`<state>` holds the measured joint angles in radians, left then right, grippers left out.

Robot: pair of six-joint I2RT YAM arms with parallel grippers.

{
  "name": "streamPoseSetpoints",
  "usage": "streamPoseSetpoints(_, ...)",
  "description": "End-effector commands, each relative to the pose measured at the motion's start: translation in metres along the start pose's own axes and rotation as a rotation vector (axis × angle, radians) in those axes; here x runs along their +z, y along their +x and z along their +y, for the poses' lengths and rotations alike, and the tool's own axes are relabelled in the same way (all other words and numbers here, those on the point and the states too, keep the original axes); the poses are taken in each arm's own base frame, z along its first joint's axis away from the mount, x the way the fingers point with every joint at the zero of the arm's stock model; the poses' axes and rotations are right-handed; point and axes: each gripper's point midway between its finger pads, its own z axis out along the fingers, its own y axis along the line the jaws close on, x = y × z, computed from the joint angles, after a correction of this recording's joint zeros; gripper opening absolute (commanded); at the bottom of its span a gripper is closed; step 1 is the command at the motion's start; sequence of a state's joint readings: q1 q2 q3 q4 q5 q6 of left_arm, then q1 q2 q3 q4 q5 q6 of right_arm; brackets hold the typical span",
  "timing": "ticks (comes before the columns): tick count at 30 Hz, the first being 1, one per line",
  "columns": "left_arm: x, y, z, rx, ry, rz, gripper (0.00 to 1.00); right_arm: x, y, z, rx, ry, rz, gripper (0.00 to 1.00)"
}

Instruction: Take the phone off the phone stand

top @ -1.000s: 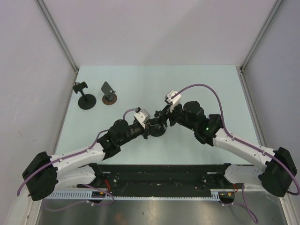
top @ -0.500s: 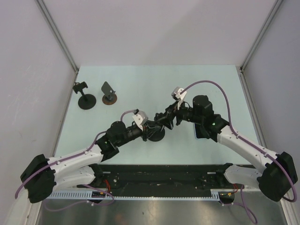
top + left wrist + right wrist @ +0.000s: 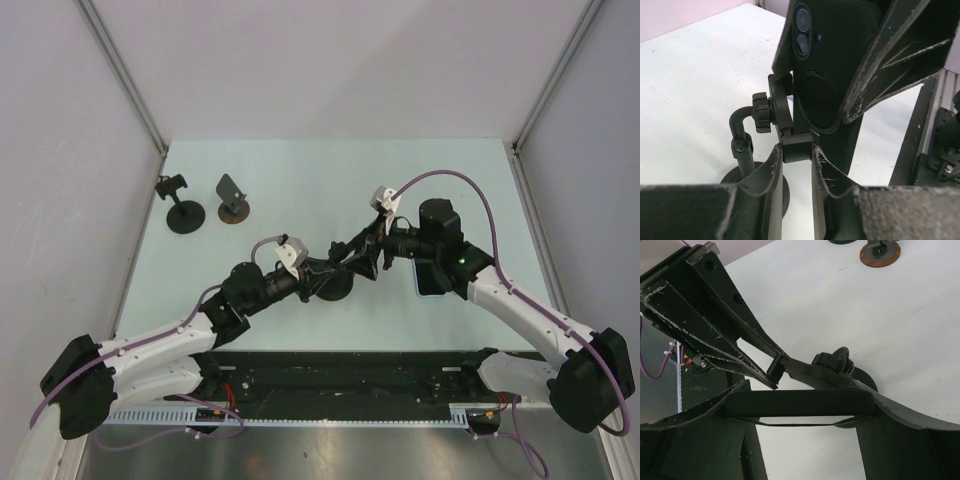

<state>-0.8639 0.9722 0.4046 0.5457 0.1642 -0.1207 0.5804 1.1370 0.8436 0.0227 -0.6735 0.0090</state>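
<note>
The black phone (image 3: pixel 832 65) is held upright, turned away from the cradle of a black phone stand (image 3: pixel 777 107) with a bent stem and a round base (image 3: pixel 337 287) at the table's middle. My left gripper (image 3: pixel 797 148) is shut on the stand's lower clamp foot; in the top view it (image 3: pixel 322 277) reaches in from the left. My right gripper (image 3: pixel 800 403) is shut across the phone's edges (image 3: pixel 790 403), and in the top view it (image 3: pixel 362 256) comes in from the right. The phone's screen side is hidden.
Two more stands are at the far left: a black one (image 3: pixel 184 204) and one with a brown base (image 3: pixel 233 199). A dark flat rectangle (image 3: pixel 431 280) lies under my right forearm. Walls enclose the table on three sides.
My right arm has moved slightly to the right and its wrist has turned, the gripper staying on the phone. My left arm has drawn slightly left and toward the near edge, still holding the stand.
</note>
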Motion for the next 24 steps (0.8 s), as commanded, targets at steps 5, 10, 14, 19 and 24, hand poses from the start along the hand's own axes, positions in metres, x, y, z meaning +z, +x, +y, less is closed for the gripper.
streamPoseSetpoints(5, 0.0, -0.006, 0.015, -0.03, -0.091, -0.025, 0.0, -0.005, -0.05, 0.025, -0.036, -0.122, -0.115, 0.0)
streamPoseSetpoints(10, 0.011, -0.011, 0.025, -0.014, -0.14, -0.022, 0.11, -0.009, -0.066, 0.032, -0.033, -0.135, -0.15, 0.0)
streamPoseSetpoints(14, 0.013, -0.018, 0.033, -0.004, -0.184, -0.036, 0.37, -0.018, -0.069, 0.023, -0.033, -0.053, -0.124, 0.0)
streamPoseSetpoints(19, 0.01, -0.022, 0.032, -0.011, -0.184, -0.05, 0.62, -0.037, -0.066, 0.014, 0.014, 0.059, -0.076, 0.0)
streamPoseSetpoints(24, -0.004, -0.034, 0.029, -0.031, -0.186, -0.101, 0.79, -0.062, -0.064, -0.002, 0.054, 0.197, -0.049, 0.0)
